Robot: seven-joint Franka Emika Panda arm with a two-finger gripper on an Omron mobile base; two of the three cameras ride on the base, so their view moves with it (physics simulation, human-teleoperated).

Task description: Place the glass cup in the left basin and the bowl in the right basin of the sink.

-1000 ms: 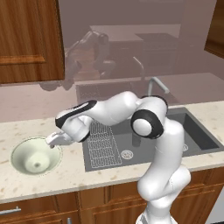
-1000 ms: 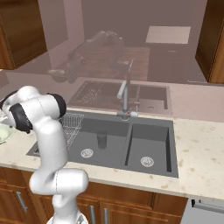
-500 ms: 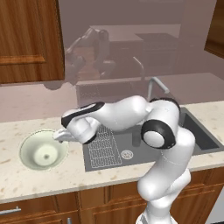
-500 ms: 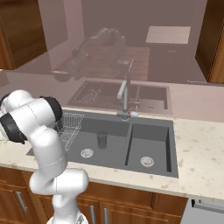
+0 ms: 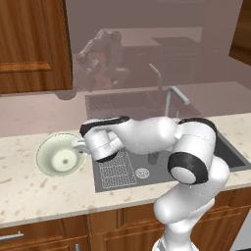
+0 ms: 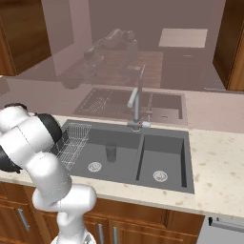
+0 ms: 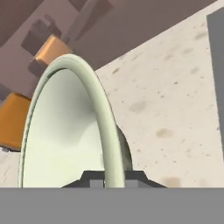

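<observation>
Cream-green bowl (image 5: 60, 158) rim sits pinched between my jaws, gripper (image 7: 113, 177) apparently clamped on it; right basin (image 6: 163, 158) lies well off, past the left basin (image 6: 102, 150).

Smooth glossy cream-green bowl (image 5: 59, 158), speckled stone counter (image 5: 44, 196), matt dark sink (image 6: 133, 157), wooden cabinets (image 5: 29, 44)

Even, soft render lighting, no harsh shadows. Glossy backsplash (image 5: 147, 73) mirrors the arm hazily. Edges sharp, slightly blocky in hand view.
</observation>
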